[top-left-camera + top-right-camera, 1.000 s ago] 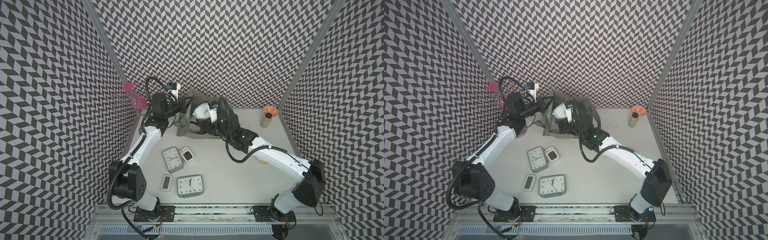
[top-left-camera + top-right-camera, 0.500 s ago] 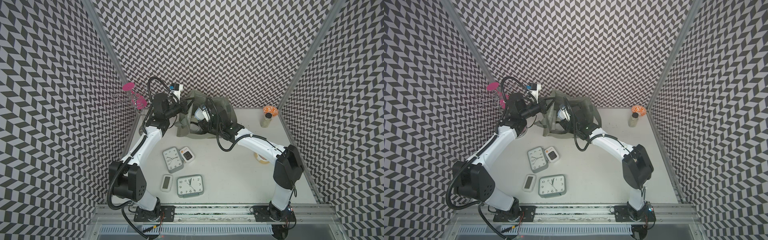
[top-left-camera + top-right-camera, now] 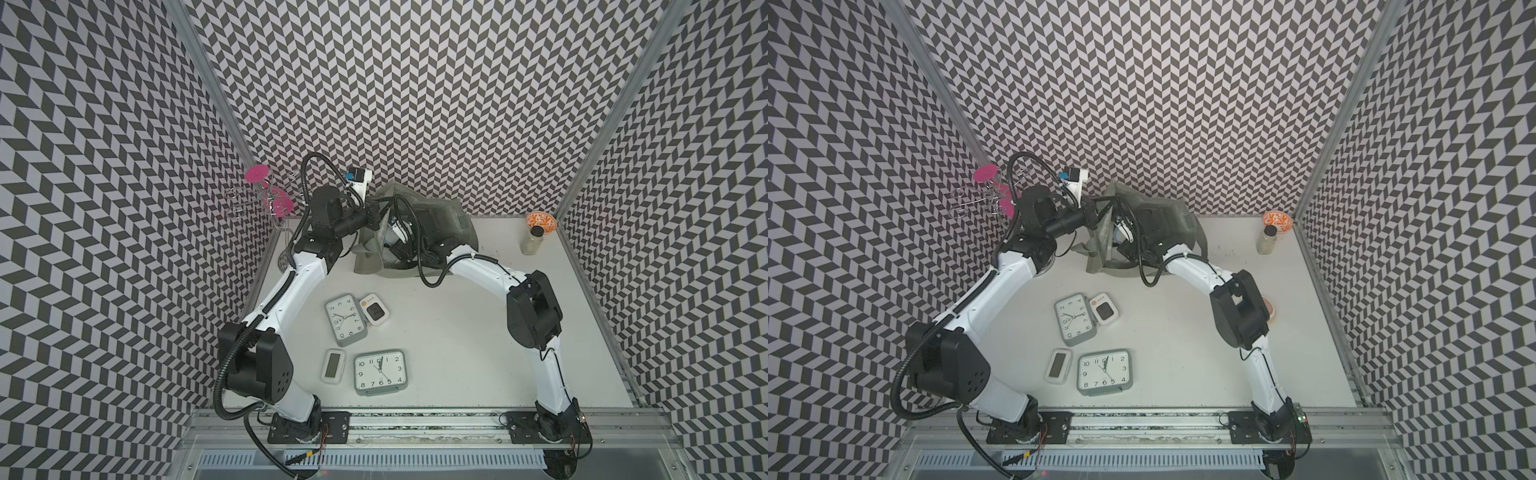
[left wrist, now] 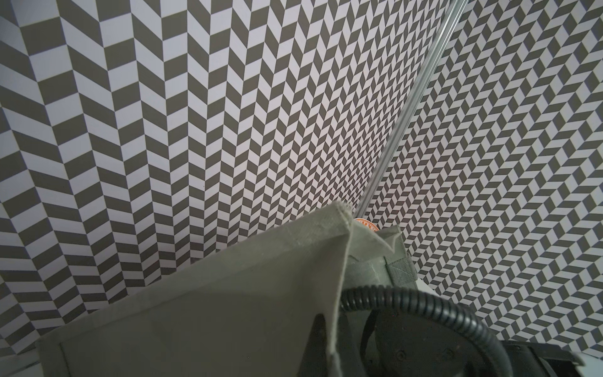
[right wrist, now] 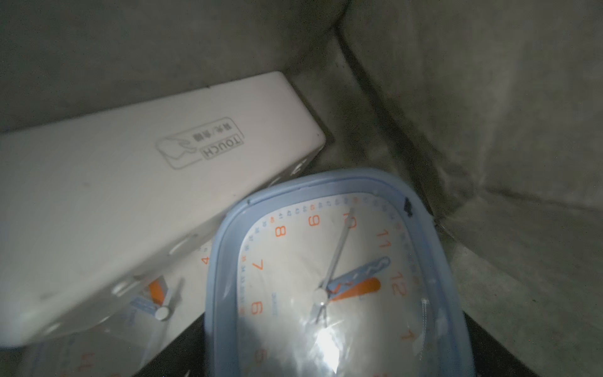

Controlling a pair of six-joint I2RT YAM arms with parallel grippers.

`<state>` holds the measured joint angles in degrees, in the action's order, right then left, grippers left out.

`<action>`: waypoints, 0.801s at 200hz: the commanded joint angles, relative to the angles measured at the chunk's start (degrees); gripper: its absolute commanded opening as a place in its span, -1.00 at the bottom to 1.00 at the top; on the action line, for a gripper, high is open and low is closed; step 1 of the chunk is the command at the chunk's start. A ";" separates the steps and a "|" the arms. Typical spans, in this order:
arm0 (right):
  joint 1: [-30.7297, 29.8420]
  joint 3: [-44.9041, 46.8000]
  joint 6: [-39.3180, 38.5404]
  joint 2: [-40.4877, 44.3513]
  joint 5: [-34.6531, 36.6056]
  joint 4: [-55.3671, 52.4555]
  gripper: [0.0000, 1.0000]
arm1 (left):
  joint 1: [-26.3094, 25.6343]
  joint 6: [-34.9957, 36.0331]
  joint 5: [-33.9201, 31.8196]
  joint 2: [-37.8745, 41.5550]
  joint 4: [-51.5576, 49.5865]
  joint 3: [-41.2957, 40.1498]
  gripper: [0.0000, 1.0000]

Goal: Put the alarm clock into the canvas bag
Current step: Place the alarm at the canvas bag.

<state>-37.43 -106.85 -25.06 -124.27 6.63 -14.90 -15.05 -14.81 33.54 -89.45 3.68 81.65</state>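
Note:
The grey-green canvas bag (image 3: 451, 214) (image 3: 1177, 216) stands at the back of the table. My left gripper (image 3: 376, 214) (image 4: 331, 329) is shut on its rim, fabric (image 4: 228, 293) pinched between the jaws, keeping the mouth open. My right gripper (image 5: 326, 359) reaches deep inside the bag, hidden by it in both top views. The blue-rimmed alarm clock (image 5: 326, 261), white face with orange numerals, sits between its dark fingers (image 5: 186, 346), which span the clock's sides. It leans against a white clock marked TOUCH (image 5: 146, 196) lying in the bag.
On the table in front lie two grey analogue clocks (image 3: 345, 320) (image 3: 380, 372), a small white timer (image 3: 374, 311) and a white digital clock (image 3: 333, 365). A jar (image 3: 532, 240) and an orange bowl (image 3: 541, 220) stand back right. Pink glasses (image 3: 266, 195) hang back left.
My right arm has lowered its wrist and the clock from the bag's mouth down into the bag, its elbow folding back. The left gripper has kept its hold on the rim.

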 commanded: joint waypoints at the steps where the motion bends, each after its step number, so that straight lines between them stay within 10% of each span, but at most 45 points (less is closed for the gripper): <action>1: -0.10 -1.93 0.08 0.72 0.77 -0.87 0.99 | -0.97 1.10 1.11 3.50 5.99 4.31 -1.00; 160: 3.71 44.52 35.39 53.21 -3.93 14.35 0.79 | -0.95 -0.18 -4.04 2.44 4.58 4.09 -1.00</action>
<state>-37.19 -68.40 -1.89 -77.58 2.98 -6.57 -15.25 -14.83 28.01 -89.45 2.02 82.52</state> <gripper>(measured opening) 0.926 0.049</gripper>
